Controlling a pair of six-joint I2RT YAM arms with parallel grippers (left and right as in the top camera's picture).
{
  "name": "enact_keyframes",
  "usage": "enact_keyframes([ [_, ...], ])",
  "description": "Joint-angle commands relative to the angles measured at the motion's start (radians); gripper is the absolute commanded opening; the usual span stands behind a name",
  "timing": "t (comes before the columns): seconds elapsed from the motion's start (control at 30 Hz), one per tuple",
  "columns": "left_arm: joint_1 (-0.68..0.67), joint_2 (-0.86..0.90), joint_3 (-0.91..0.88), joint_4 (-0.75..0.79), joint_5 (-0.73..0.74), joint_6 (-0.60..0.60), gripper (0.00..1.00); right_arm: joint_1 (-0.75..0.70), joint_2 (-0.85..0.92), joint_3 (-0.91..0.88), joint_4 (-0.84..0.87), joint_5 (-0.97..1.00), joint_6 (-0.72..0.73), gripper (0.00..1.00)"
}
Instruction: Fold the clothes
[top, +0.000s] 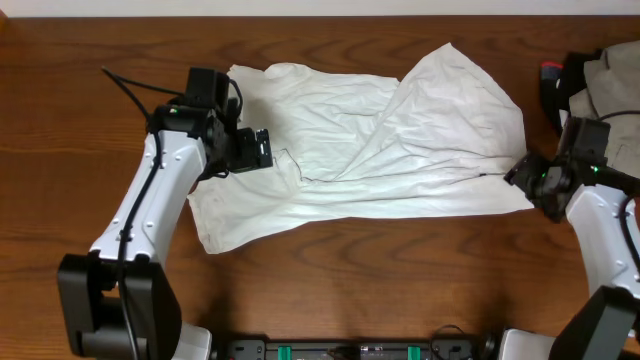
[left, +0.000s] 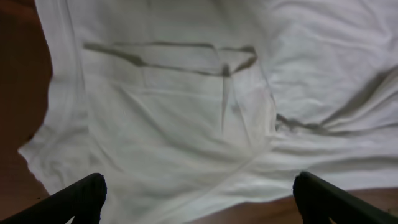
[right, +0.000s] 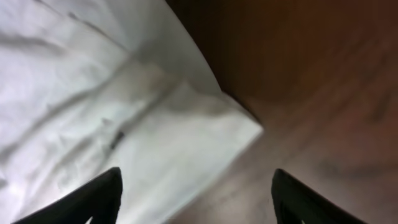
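On the wooden table (top: 60, 200) one white garment (top: 380, 150) lay spread, wrinkled; of two grippers, the left gripper (top: 258, 150) hovered over its left part, fingers wide apart; the right gripper (top: 520, 180), at its right corner, stood parted, holding nothing; one grey cloth heap (top: 618, 85) lay beyond that corner.

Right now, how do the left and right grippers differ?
The left gripper hangs over the shirt near its left edge; the right gripper is at its right corner. The left's view is mostly cloth; the right's is half table. Both are open, holding nothing.
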Motion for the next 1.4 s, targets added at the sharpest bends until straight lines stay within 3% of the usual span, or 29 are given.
enact_keyframes([
  [0.0, -0.011, -0.068, -0.008, -0.035, 0.026, 0.014, 0.98, 0.006, -0.022, -0.001, -0.06, 0.0, -0.008, 0.76],
  [0.2, -0.02, -0.056, -0.03, -0.089, 0.026, -0.011, 0.98, 0.007, -0.022, -0.008, -0.185, -0.058, 0.005, 0.76],
  [0.43, -0.02, -0.03, -0.108, -0.076, 0.027, -0.062, 0.98, 0.006, -0.022, -0.071, -0.15, -0.058, 0.033, 0.75],
  [0.77, -0.02, 0.002, -0.119, 0.111, 0.011, -0.023, 0.98, 0.006, -0.022, -0.086, -0.093, -0.072, 0.045, 0.75],
  [1.17, -0.021, 0.123, -0.119, 0.195, 0.018, -0.338, 0.98, 0.006, -0.021, -0.087, -0.086, -0.074, 0.045, 0.75],
  [1.37, -0.037, 0.167, -0.118, 0.216, -0.037, -0.359, 0.98, 0.006, -0.021, -0.087, -0.086, -0.073, 0.045, 0.75],
])
